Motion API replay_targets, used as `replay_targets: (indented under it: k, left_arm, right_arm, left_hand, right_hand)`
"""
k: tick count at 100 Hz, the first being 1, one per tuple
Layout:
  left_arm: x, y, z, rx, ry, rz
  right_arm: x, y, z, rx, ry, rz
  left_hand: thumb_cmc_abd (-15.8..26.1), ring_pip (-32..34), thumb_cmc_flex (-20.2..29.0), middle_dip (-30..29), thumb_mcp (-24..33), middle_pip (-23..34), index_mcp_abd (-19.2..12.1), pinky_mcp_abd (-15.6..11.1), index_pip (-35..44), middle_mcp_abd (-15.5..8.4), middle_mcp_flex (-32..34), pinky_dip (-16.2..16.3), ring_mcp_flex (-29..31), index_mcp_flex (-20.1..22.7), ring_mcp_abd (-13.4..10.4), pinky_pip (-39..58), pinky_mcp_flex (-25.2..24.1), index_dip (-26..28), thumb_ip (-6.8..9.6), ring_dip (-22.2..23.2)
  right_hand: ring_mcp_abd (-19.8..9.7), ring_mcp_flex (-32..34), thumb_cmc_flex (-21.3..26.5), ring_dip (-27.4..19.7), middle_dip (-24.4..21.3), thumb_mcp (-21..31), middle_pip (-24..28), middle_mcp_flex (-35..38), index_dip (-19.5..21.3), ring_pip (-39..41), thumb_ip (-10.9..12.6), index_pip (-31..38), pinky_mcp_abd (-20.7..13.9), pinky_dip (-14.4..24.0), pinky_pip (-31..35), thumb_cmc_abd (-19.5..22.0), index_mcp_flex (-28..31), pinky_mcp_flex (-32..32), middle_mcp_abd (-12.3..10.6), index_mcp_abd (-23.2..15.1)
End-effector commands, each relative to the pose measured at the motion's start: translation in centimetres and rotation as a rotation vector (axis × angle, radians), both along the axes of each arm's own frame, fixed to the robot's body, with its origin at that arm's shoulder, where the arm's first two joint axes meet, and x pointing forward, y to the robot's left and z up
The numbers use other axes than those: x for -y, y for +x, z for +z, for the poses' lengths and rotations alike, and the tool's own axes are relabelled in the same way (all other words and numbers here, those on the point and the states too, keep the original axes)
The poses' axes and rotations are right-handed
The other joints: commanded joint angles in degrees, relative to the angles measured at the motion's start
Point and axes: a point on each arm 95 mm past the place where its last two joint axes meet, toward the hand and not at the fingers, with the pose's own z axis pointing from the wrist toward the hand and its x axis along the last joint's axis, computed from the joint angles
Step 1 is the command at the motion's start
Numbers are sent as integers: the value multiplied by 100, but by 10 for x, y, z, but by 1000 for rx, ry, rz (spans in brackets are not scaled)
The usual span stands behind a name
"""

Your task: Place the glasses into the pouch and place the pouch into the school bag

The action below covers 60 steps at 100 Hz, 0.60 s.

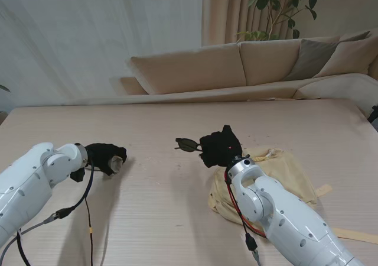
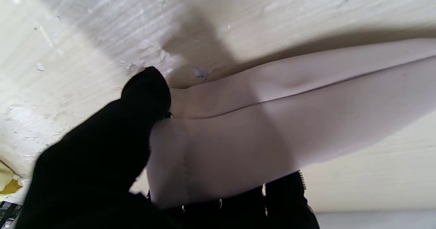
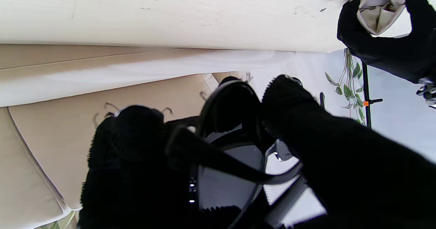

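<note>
Right robot hand: closed on the glasses, held off the table; in the stand's view the dark lenses jut out to its left, and the right wrist view shows black-gloved fingers wrapped over the frame and a folded temple.
Left robot hand: gripping the pouch, low over the table on the robot's left; only a pale end of the pouch shows past the glove in the stand's view.
Pouch mouth: in the right wrist view the left robot hand pinches the pouch with its opening spread and turned toward the glasses. The left wrist view shows the pouch as a pale sleeve pressed under a black finger.
School bag: yellow cloth, lying flat on the table beneath and beside the right arm, well apart from the pouch; whether it is open cannot be told.
Step in hand: bringing glasses and pouch together; the glasses are not yet inside, so the task looks early.
Next move calls for: carrying the glasses leftward, lining a lens end up with the mouth, and sliding in while the left robot hand holds the mouth spread.
Risk: the soft mouth may collapse or a temple may catch its edge.
</note>
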Motion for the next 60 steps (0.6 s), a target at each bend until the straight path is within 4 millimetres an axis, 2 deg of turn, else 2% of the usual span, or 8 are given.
replay_targets:
  k: [1, 33, 60]
  left_arm:
    - [6, -5, -1, -7, 0, -14]
    - [32, -19, 45, 151, -129, -17]
    - [70, -34, 74, 236, -242, 2]
  right_arm:
    - [-4, -2, 0, -12, 0, 11]
    - [-7, -3, 20, 10, -2, 50]
    - [-18, -7, 44, 22, -26, 105]
  left_hand:
    - [656, 420, 540, 86, 339, 131, -79, 152, 764, 140, 109, 125, 296, 371, 106, 362, 116, 252, 135, 225]
    - [699, 460, 512, 99, 282, 153, -31, 276, 796, 210, 300, 138, 422, 510, 168, 446, 185, 174, 166, 301]
    - [687, 521, 584, 107, 150, 127, 18, 359, 817, 261, 347, 155, 453, 590, 217, 507, 204, 115, 133, 315]
  right_hand:
    - [-325, 203, 101, 75, 107, -77, 257, 73, 41, 241, 77, 6, -12, 35, 202, 124, 40, -57, 229, -27]
    - [-337, 207, 108, 72, 103, -89, 259, 72, 37, 245, 79, 11, -12, 37, 208, 123, 39, -42, 229, -28]
    - [-342, 215, 103, 70, 101, -103, 260, 75, 36, 245, 79, 10, -7, 39, 213, 132, 41, -28, 217, -27]
